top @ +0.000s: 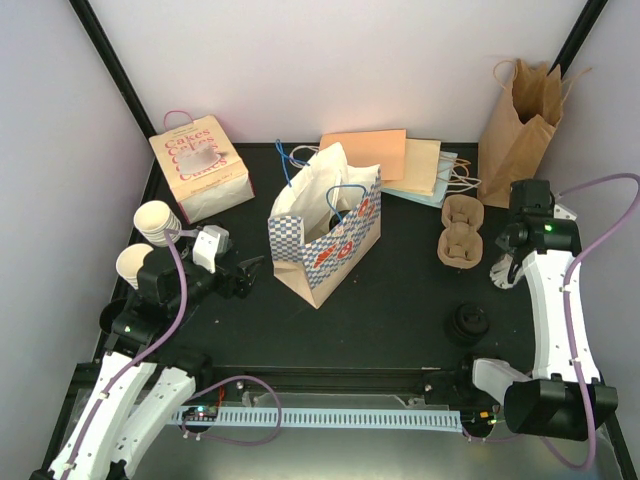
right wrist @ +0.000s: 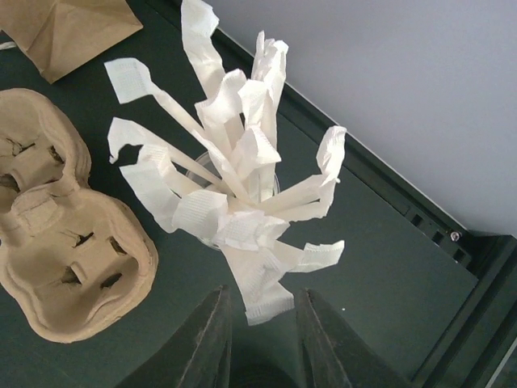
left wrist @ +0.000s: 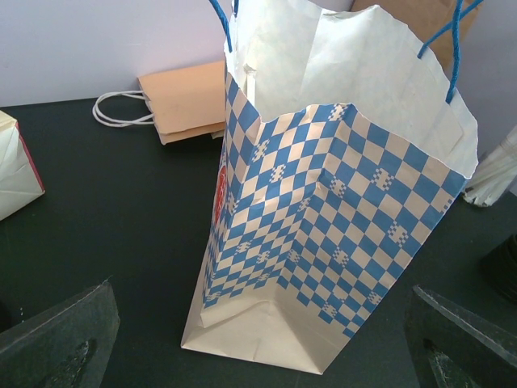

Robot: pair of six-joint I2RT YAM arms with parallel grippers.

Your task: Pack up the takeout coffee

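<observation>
Cream paper cups stand at the table's left edge in the top view: a stack (top: 157, 220) and a single cup (top: 133, 263). A pile of black lids (top: 468, 323) sits front right. My left gripper (top: 247, 272) (left wrist: 260, 287) is open wide and empty, just left of the blue-checked paper bag (top: 325, 235) (left wrist: 323, 226), which stands open. My right gripper (top: 508, 250) (right wrist: 262, 293) is open narrowly right above a clear cup of paper-wrapped straws (right wrist: 238, 202); one wrapper end hangs between the fingertips, not pinched. No paper cup shows in the wrist views.
A brown pulp cup carrier (top: 462, 232) (right wrist: 60, 242) lies beside the straws. A "Cakes" box (top: 200, 165) stands back left, flat orange and pale bags (top: 390, 160) lie at the back, and a tall brown paper bag (top: 520, 125) stands back right. The table's raised right edge (right wrist: 420, 218) is close.
</observation>
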